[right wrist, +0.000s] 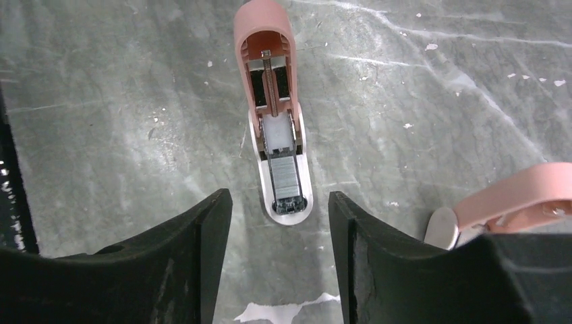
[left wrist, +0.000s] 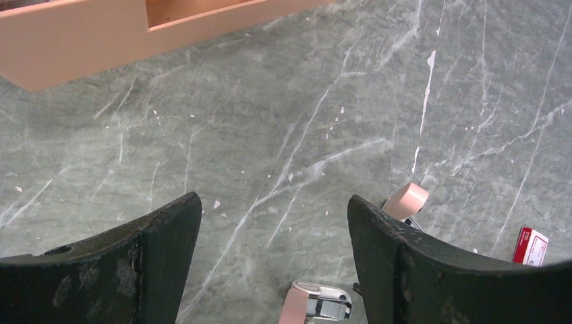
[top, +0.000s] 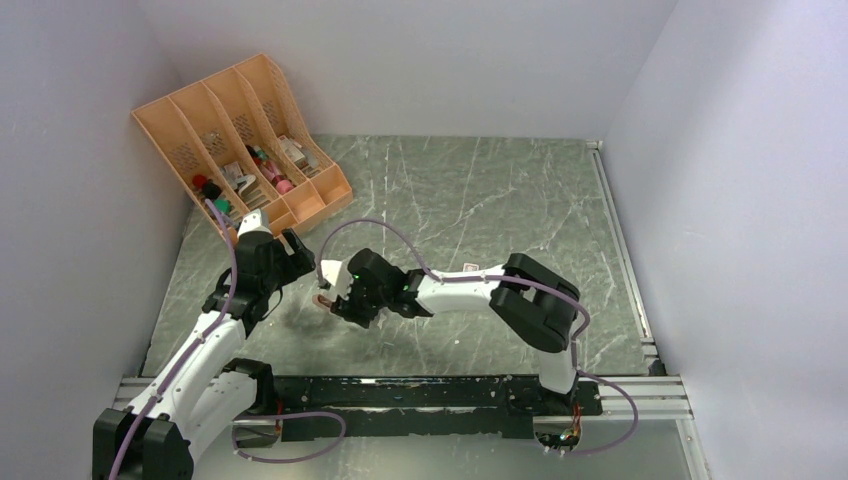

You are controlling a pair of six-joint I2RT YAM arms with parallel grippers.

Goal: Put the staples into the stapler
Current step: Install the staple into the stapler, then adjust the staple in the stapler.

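Observation:
A pink stapler (right wrist: pixel 273 101) lies on the table with its lid swung open flat. A silvery-grey strip of staples (right wrist: pixel 284 177) sits in its metal channel. My right gripper (right wrist: pixel 280 199) is open and empty, its jaws standing just short of the channel's front end. In the top view it (top: pixel 335 300) hovers over the stapler (top: pixel 322 299). My left gripper (left wrist: pixel 273 202) is open and empty above bare table, with a stapler's metal front (left wrist: pixel 317 304) below it. The red-and-white staple box (left wrist: pixel 531 246) lies to the right.
A second pink stapler (right wrist: pixel 512 206) lies just right of my right fingers. A pink stapler end (left wrist: pixel 407 200) shows beside my left gripper's right finger. An orange desk organiser (top: pixel 240 140) with small items stands at the back left, close beyond my left gripper (top: pixel 290 250).

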